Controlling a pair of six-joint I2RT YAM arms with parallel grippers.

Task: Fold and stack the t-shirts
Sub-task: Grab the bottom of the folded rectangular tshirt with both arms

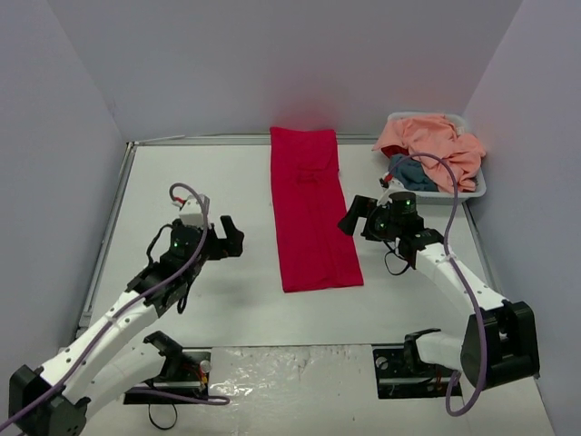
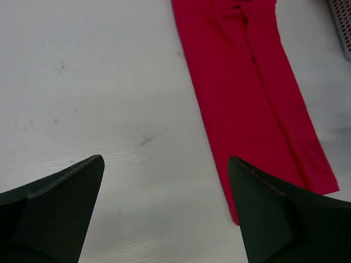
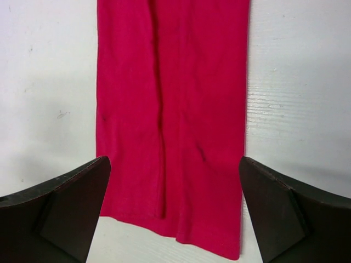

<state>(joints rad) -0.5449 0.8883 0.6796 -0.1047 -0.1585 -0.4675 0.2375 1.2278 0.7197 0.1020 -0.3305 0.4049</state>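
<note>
red t-shirt (image 1: 311, 209): plain crimson, folded lengthwise into a long narrow strip, lay flat mid-desk (image 1: 200, 182), a crease running down its length | peach-pink t-shirt (image 1: 436, 141): crumpled, heaped in the white basket (image 1: 480, 186) at the far right corner | teal-blue t-shirt (image 1: 410, 173): bunched under the peach-pink one, mostly hidden | dark red t-shirt: in the same basket, mostly hidden

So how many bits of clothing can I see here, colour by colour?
Red shirt, folded in a long strip on the table: 1
Peach-pink shirt, heaped in the white basket: 1
Teal-blue shirt, beneath it: 1
Dark red shirt, also in the basket: 1
Total: 4 visible; the heap may hide more.
</note>
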